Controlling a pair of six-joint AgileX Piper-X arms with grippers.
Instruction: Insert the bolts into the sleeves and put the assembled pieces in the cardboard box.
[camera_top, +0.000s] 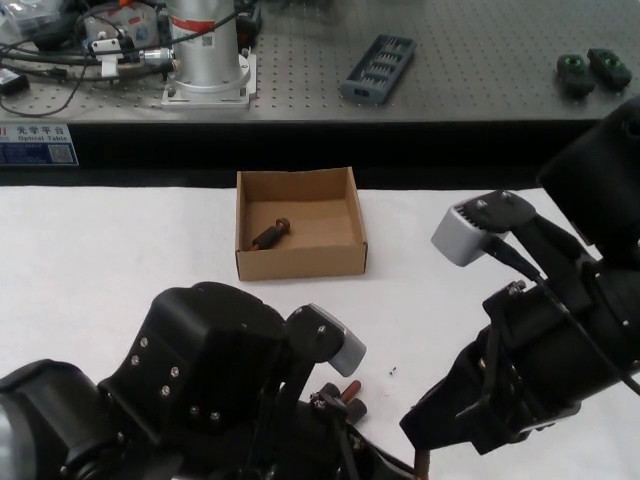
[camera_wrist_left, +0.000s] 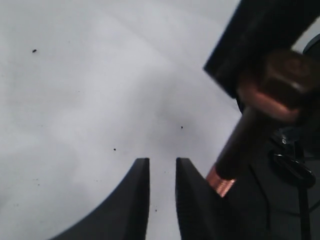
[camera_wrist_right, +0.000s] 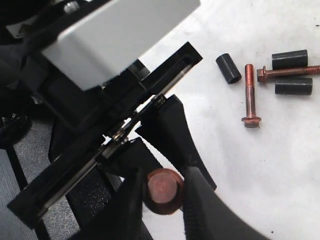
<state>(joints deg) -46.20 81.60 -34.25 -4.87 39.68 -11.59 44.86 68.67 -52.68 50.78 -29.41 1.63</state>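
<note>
One cardboard box (camera_top: 300, 262) is seen well ahead of both tools, with one assembled piece (camera_top: 270, 235) already inside. The right tool (camera_wrist_right: 164, 181) is clenched on a bolt (camera_wrist_right: 162, 192) by its head. The left tool (camera_wrist_left: 162, 167) is almost closed with a slim gap and nothing held; the thread end lies just beside it. Insertion is not yet in hand, with no sleeve on the shaft. Next, the left tool needs to fetch a sleeve. Three loose sleeves (camera_wrist_right: 228, 68) and two loose bolts (camera_wrist_right: 249, 95) on the counter (camera_wrist_right: 260, 175) beyond the right tool are given by the right wrist view, box contents by the high view, and the bolt's side profile by the left wrist view.
</note>
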